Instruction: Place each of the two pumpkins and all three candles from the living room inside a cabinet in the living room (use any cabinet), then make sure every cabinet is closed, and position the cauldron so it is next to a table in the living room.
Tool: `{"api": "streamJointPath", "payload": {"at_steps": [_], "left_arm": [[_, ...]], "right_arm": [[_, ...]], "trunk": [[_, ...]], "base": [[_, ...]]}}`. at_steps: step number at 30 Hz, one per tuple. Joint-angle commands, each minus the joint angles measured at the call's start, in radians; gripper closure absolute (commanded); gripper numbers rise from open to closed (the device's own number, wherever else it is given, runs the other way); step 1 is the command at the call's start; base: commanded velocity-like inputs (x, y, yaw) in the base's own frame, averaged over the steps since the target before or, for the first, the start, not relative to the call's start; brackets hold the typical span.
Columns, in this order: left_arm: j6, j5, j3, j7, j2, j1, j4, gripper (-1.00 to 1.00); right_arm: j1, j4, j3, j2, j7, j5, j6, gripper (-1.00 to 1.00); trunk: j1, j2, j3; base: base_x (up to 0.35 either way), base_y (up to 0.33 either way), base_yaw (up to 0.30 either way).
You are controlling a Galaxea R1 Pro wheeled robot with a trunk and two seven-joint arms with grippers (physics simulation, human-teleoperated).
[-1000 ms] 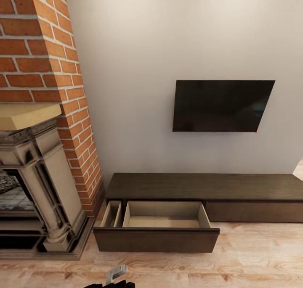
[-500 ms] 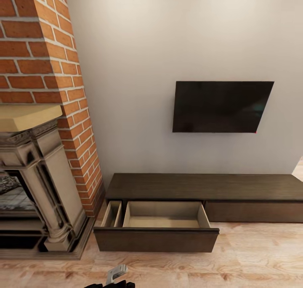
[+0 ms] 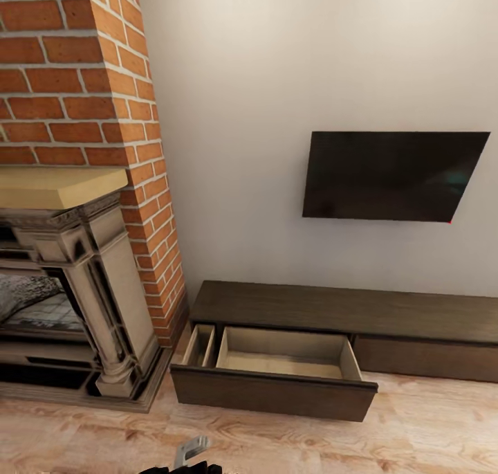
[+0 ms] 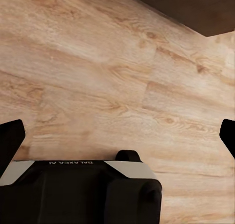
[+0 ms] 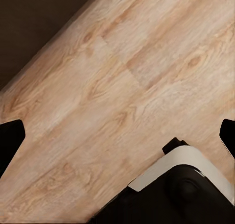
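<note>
The cabinet (image 3: 332, 311) stands against the wall beside the fireplace (image 3: 76, 287), its drawer (image 3: 280, 370) pulled out (empty inside). Both grippers' jaws spread wide — left gripper (image 4: 117, 136), right gripper (image 5: 117, 136) — above wood floor (image 3: 429, 432).

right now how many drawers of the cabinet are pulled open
1. The open drawer is at the left end of the cabinet, beside the fireplace, empty inside. The drawer front to its right is shut.

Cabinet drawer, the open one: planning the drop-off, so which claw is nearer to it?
Right, probably. The right claw hangs over floor with more of the dark cabinet in view; the left claw catches just a corner.
</note>
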Motion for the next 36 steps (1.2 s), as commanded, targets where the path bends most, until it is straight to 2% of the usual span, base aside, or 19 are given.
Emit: {"api": "streamJointPath", "payload": {"at_steps": [1,7,36], "left_arm": [[0.004,0.005,-0.004,0.000,0.000,-0.001,0.000,-1.00],[0.002,0.004,-0.005,0.000,-0.001,-0.001,0.015,-1.00],[0.001,0.007,-0.001,-0.003,-0.001,-0.001,0.016,-1.00]], "right_arm": [[-0.001,0.002,-0.008,0.000,0.007,0.009,-0.003,-1.00],[-0.001,0.002,-0.007,-0.001,0.005,0.024,-0.003,-1.00],[-0.001,0.005,-0.007,-0.001,0.006,0.026,0.006,-1.00]], "trunk": [[0.001,-0.002,-0.003],[0.001,-0.002,-0.007],[0.001,-0.002,-0.029]], "base": [[-0.010,0.000,0.261],[-0.202,0.000,0.263],[-0.317,0.000,0.261]]}}
